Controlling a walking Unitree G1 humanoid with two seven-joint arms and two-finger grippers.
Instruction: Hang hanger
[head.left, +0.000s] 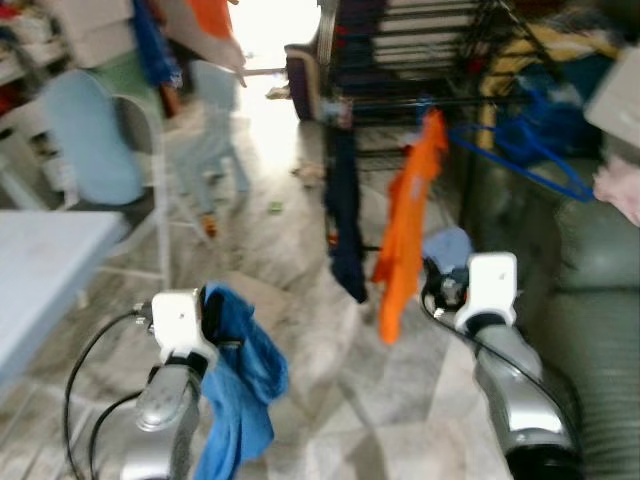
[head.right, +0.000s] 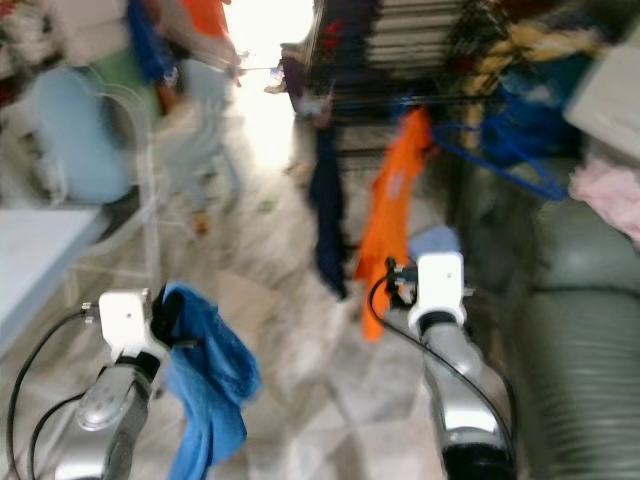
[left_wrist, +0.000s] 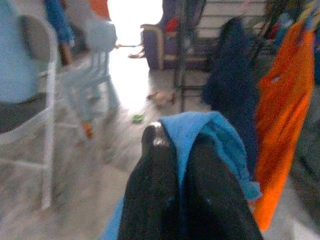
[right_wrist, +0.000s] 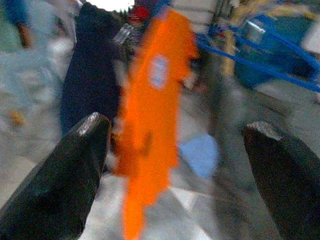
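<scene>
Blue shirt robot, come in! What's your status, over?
Left gripper shut on blue garment. Right gripper open, empty, facing orange garment. Orange and navy garment hang on rack ahead. Blue hanger at right.

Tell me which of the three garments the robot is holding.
The blue garment, pinched in the left gripper. The orange garment and the dark navy garment hang on the rack ahead.

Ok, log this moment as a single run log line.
left hand: shut on blue garment | right hand: open, empty, facing orange garment | navy garment: hanging beside it | views: blurred
</scene>
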